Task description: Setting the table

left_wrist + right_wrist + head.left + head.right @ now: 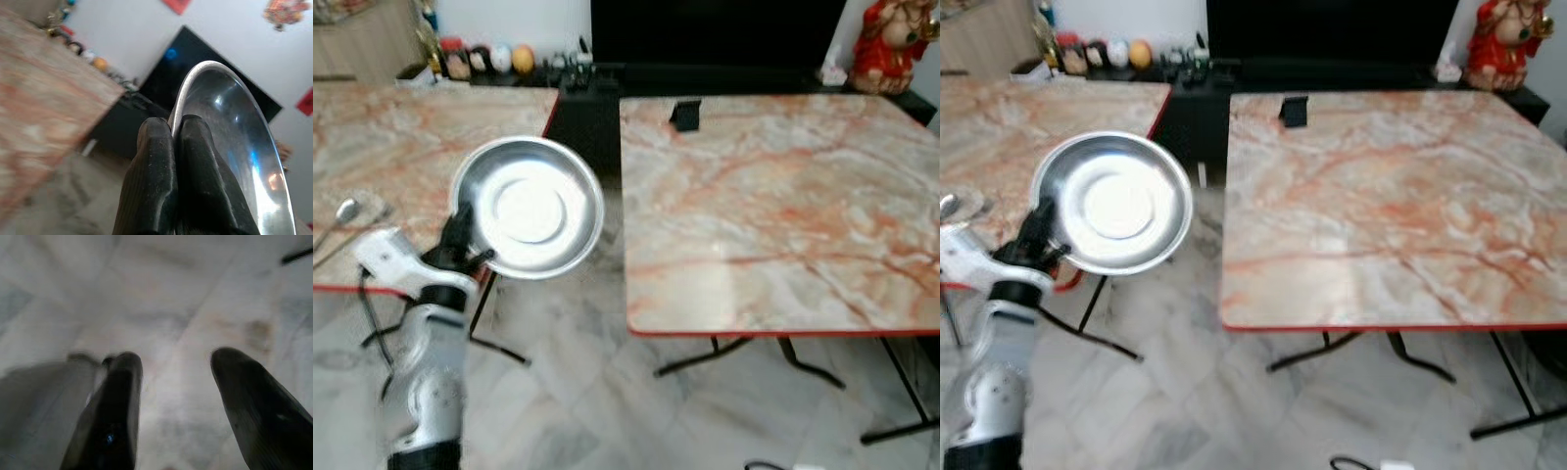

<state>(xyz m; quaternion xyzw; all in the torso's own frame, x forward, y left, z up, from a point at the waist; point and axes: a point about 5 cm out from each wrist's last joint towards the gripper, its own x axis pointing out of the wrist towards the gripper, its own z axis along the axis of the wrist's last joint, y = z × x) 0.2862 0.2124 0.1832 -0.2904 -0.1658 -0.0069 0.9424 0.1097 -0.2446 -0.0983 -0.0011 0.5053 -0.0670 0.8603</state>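
A shiny round steel plate (529,206) hangs in the air between the two marble tables, over the floor gap. My left gripper (465,245) is shut on its near left rim, and the left wrist view shows both black fingers (161,166) pinching the plate's edge (230,122). The right marble table (773,206) with a red edge stands ahead and to the right. The left marble table (401,166) carries a spoon (342,215) near its front. My right gripper (171,367) hangs open over the marble floor.
A small black object (685,115) sits at the far edge of the right table. Behind stand a black TV cabinet (715,39), small ornaments (489,59) and a red figurine (891,44). Table legs (754,352) cross the floor below.
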